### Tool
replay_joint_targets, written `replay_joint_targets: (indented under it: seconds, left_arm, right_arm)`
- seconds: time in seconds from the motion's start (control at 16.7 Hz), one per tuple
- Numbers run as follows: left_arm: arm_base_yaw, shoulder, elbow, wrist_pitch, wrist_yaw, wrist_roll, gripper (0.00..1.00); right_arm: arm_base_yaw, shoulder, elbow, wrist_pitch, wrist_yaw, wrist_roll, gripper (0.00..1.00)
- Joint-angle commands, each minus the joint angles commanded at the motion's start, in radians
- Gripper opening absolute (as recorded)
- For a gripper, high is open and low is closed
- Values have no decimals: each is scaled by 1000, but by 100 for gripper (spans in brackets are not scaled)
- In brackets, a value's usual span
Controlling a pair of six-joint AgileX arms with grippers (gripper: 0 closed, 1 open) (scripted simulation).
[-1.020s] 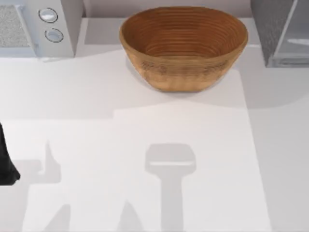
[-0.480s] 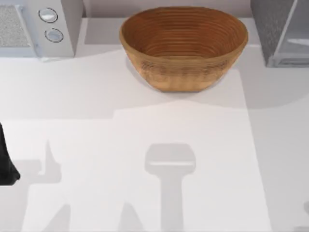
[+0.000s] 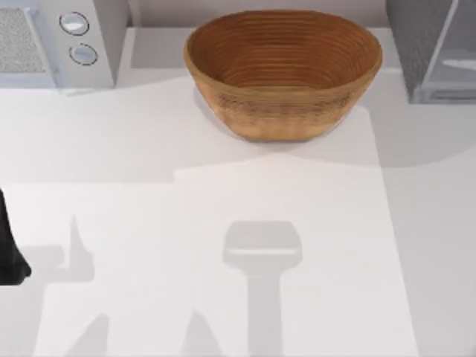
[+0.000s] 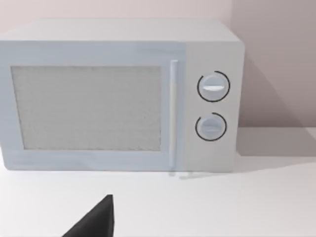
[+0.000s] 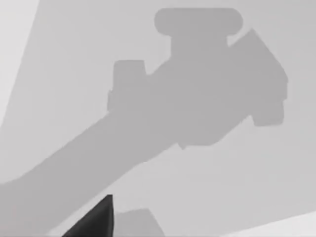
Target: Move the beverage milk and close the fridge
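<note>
Fridge at far right corner, door panel angled out, so closing not yet done. Beverage milk not located. Left arm parked at left edge, right arm presumably parked too; grip state of both: cannot tell. Woven bowl far centre. Left wrist view adds full microwave front (top view crops it); right wrist view gives arm shadow on table.

Matte black left arm, angular edges

The table is viewed from above, woven bowl at the far edge. The microwave, left of the bowl, is faced closely by the left wrist view and shared with the top view. Shadowed tabletop, apparently, is faced by the right wrist view.
</note>
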Motion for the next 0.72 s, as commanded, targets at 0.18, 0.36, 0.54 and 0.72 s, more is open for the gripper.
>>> replay_joint_targets:
  seconds: [0.18,0.36,0.54,0.72]
  left_arm:
    - [0,0,0,0,0,0,100]
    - [0,0,0,0,0,0,100]
    - [0,0,0,0,0,0,100]
    - [0,0,0,0,0,0,100]
  right_arm:
    - [-258,286,91,-2,-128,-279,100]
    - [-504,559,176,-5,-250,-545,100]
    - [-720,801,249,-7,-355,-780,100]
    - [-887,989,306,-10,-437,-963,100]
